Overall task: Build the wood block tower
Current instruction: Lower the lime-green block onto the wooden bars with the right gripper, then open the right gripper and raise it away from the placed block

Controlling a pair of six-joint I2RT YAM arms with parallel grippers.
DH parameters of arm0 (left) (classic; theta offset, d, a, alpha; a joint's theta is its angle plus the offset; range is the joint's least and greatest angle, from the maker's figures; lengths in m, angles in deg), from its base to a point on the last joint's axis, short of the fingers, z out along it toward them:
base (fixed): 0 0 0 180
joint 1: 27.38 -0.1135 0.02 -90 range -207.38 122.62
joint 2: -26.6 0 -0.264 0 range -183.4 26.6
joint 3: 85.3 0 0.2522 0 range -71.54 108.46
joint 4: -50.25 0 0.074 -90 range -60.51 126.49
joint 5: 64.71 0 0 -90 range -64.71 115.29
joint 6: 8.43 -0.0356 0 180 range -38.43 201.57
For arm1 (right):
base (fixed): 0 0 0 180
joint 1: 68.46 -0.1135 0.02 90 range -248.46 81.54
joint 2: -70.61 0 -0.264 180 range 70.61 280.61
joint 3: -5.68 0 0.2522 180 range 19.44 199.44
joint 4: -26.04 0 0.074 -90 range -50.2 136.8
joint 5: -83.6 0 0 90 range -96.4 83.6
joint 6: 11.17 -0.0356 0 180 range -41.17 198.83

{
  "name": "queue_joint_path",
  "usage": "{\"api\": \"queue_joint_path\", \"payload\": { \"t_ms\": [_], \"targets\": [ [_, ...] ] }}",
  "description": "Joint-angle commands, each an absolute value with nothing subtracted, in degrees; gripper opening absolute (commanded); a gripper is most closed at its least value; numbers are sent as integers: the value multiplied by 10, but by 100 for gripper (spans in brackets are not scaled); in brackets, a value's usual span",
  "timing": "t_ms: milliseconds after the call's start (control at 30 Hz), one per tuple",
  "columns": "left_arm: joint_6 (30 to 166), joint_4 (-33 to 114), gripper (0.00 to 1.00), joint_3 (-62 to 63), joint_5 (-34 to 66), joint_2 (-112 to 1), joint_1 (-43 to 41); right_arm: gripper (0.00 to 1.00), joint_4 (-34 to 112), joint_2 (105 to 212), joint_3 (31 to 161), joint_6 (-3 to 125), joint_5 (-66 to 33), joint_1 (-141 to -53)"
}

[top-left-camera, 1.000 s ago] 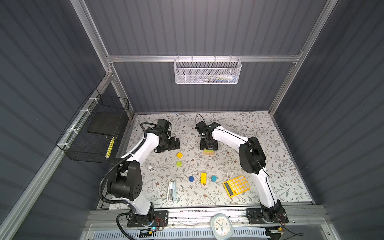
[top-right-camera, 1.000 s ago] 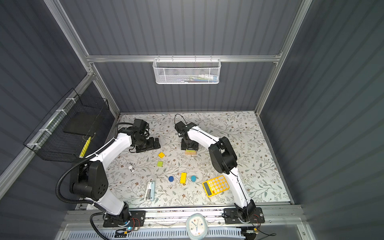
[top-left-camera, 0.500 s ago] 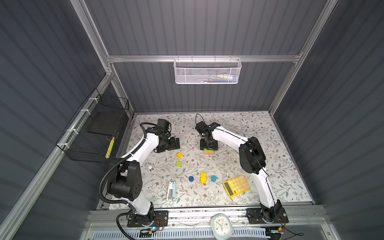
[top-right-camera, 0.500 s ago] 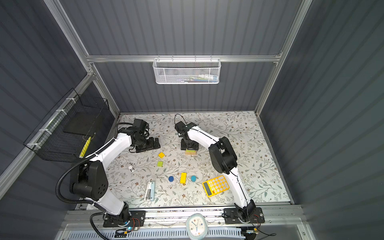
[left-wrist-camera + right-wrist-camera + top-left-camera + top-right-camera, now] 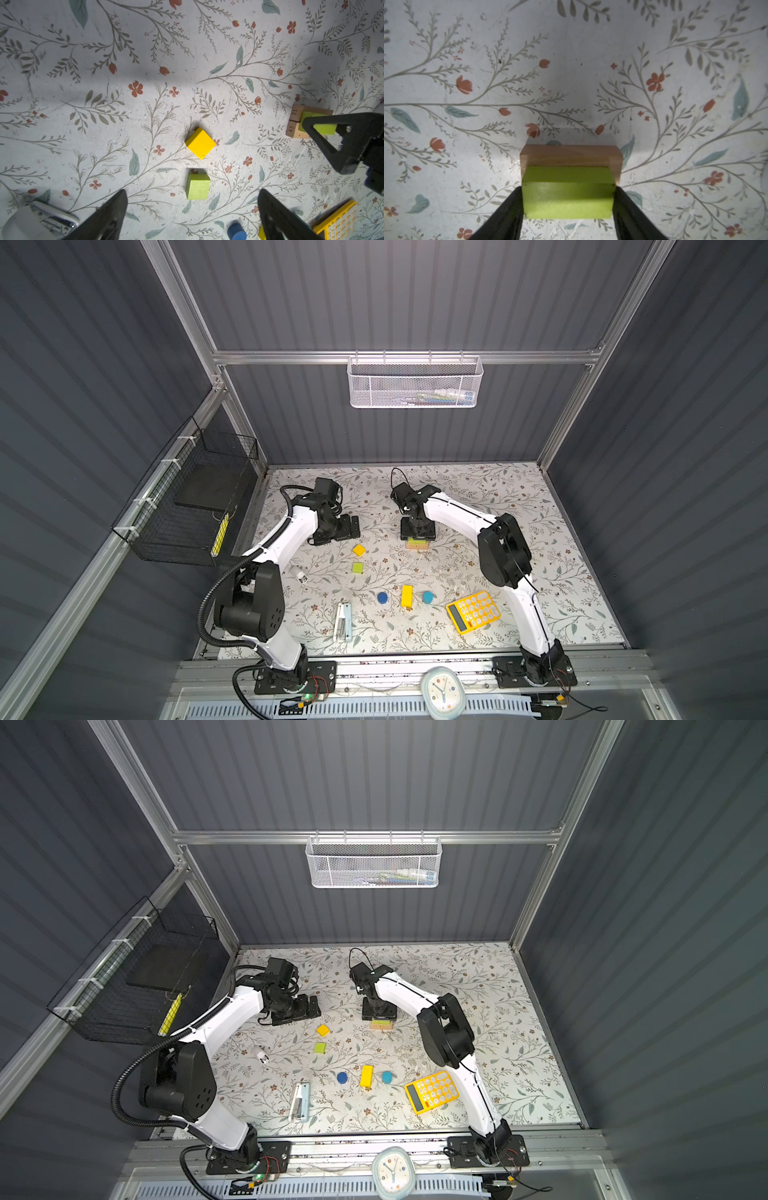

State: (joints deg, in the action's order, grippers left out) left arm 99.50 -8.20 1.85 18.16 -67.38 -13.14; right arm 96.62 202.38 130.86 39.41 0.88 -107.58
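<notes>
Lime-green bar (image 5: 568,199) lies flat atop two tan wooden bars (image 5: 293,124), pinched at both ends by the right gripper (image 5: 568,189), its long axis parallel to theirs.

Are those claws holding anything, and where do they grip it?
The right gripper clamps the lime-green bar by its two ends, atop the tan bars. The left gripper is open, holding nothing.

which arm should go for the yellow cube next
Left. The left claw is open and empty, and the yellow cube lies loose near the middle of its wrist view. The right claw is shut on the lime-green bar atop the tan bars.
</notes>
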Motion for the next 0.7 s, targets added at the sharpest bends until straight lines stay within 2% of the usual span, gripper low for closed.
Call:
{"api": "queue_joint_path", "payload": {
  "t_ms": [0, 300, 667],
  "targets": [
    [985, -84, 98, 12, 172, -663, -136, 66, 973, 2020, 1319, 400, 12, -1078],
    [985, -83, 98, 13, 172, -664, -136, 67, 973, 2020, 1314, 403, 12, -1078],
    [984, -84, 98, 13, 169, -664, -136, 78, 970, 2010, 1318, 399, 11, -1078]
  ]
}}
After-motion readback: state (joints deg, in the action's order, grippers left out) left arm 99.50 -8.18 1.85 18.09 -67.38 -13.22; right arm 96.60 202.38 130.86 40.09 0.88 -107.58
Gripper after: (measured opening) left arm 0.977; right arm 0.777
